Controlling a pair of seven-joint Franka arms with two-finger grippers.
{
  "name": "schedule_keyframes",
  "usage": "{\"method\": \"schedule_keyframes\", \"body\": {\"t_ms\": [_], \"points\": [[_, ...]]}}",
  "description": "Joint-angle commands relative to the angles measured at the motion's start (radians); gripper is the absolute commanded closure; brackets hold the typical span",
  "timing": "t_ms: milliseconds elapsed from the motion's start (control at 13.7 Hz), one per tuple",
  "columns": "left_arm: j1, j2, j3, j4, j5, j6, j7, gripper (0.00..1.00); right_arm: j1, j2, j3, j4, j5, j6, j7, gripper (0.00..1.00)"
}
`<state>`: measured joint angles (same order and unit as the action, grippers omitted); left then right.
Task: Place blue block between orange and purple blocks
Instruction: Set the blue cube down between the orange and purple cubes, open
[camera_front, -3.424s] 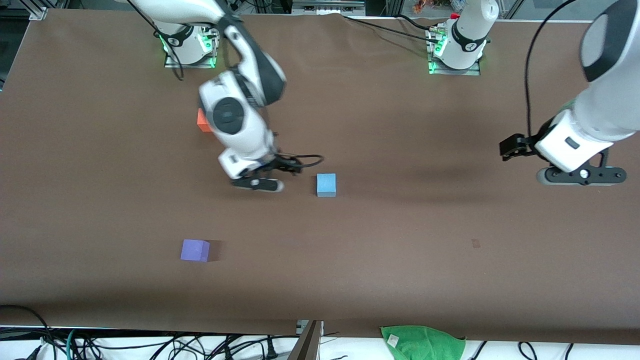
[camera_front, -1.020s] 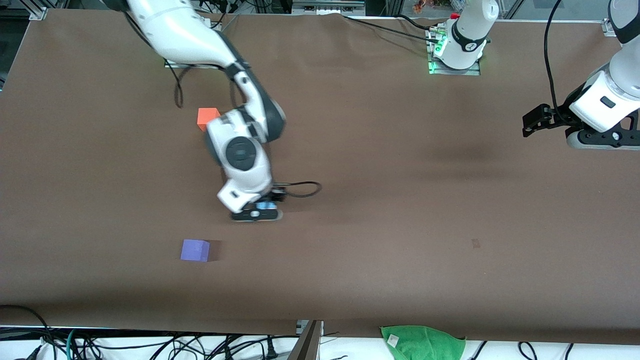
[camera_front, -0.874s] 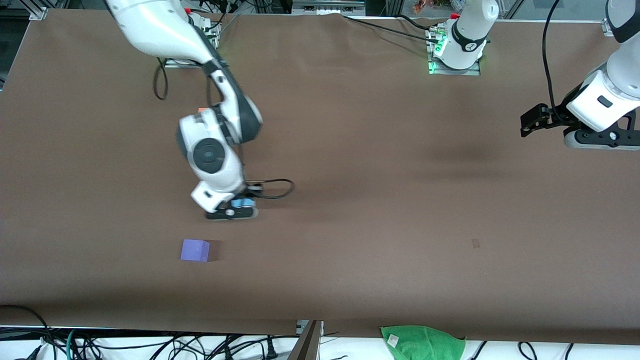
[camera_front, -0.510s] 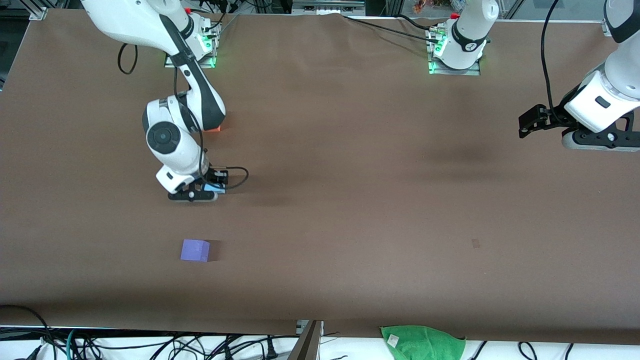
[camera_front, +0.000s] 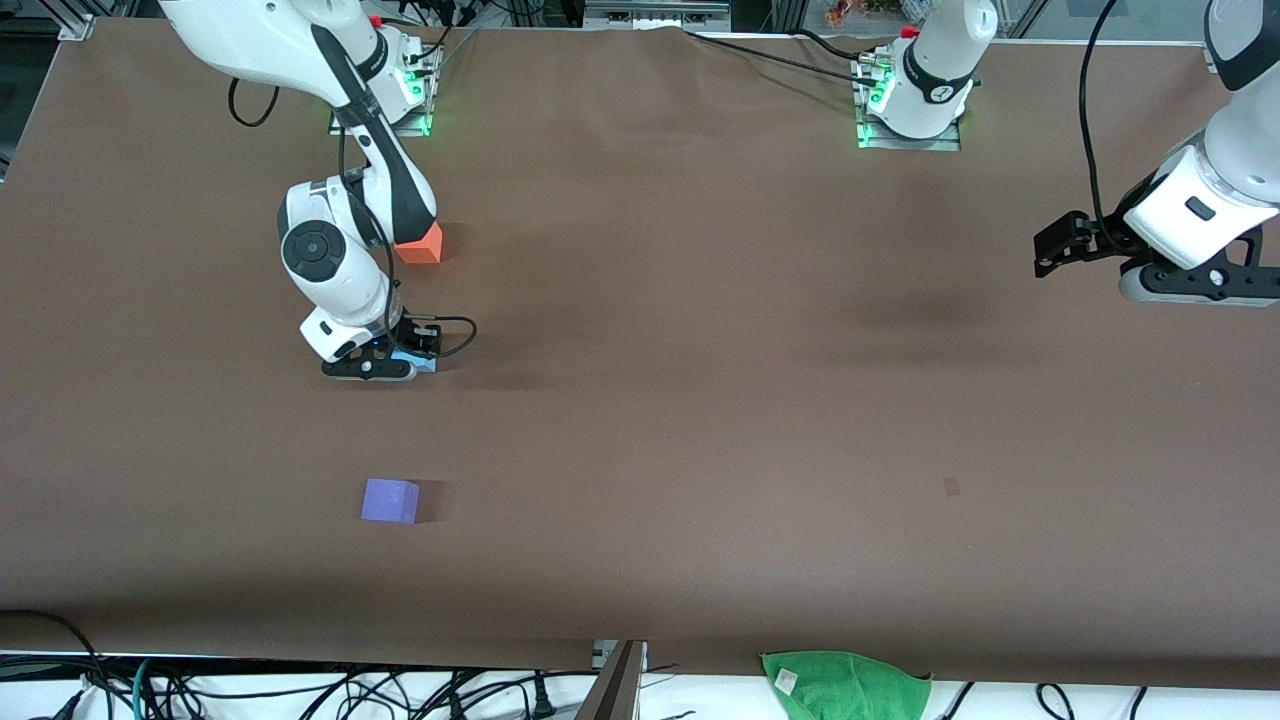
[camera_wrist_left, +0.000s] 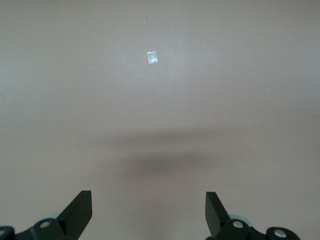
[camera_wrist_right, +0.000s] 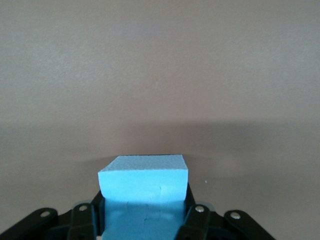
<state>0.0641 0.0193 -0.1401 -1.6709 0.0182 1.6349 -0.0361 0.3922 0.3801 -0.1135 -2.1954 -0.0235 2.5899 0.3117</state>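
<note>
blue block (camera_wrist_right: 144, 192) – clamped, right end effector (camera_front: 385, 362)

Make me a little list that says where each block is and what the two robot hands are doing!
blue block: held in the right tool, over the table between the other two blocks
orange block: on the table, farther from the front camera, partly hidden by the right arm
purple block: on the table, nearer the front camera
left tool: open, holding nothing, waiting at its own end of the table
</note>
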Motion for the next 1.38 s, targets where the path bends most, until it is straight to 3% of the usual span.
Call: {"method": "schedule_keyframes", "body": {"t_ms": [0,73,146,219,510,728,874,1166,1311], "points": [[-0.007,0.014,-0.009,0.042,0.017,-0.030,-0.016,0.00,-0.019,-0.007,0.002,-0.029,0.013,0.036,-0.025,0.78],[-0.007,0.016,-0.009,0.043,0.019,-0.030,-0.016,0.00,-0.021,-0.006,0.002,-0.027,0.013,0.038,-0.025,0.58],[-0.004,0.016,-0.009,0.043,0.019,-0.030,-0.015,0.00,-0.022,-0.006,0.002,-0.026,0.013,0.039,-0.026,0.11],[-0.004,0.016,-0.007,0.043,0.019,-0.032,-0.016,0.00,-0.024,-0.006,0.002,-0.015,0.013,0.041,-0.023,0.00],[0.005,0.018,-0.007,0.043,0.020,-0.033,-0.013,0.00,-0.033,-0.032,0.003,0.026,0.014,0.023,-0.020,0.00],[0.000,0.019,-0.009,0.045,0.019,-0.033,-0.005,0.00,-0.033,-0.093,0.008,0.058,0.013,-0.065,-0.025,0.00],[-0.003,0.019,-0.009,0.045,0.020,-0.035,-0.005,0.00,-0.030,-0.145,0.032,0.145,0.013,-0.239,-0.020,0.00],[-0.007,0.019,-0.009,0.046,0.020,-0.035,-0.005,0.00,-0.032,-0.170,0.031,0.458,0.019,-0.691,-0.028,0.00],[-0.007,0.019,-0.010,0.045,0.019,-0.036,-0.001,0.00,-0.033,-0.173,0.015,0.604,0.066,-0.895,-0.034,0.00]]}}
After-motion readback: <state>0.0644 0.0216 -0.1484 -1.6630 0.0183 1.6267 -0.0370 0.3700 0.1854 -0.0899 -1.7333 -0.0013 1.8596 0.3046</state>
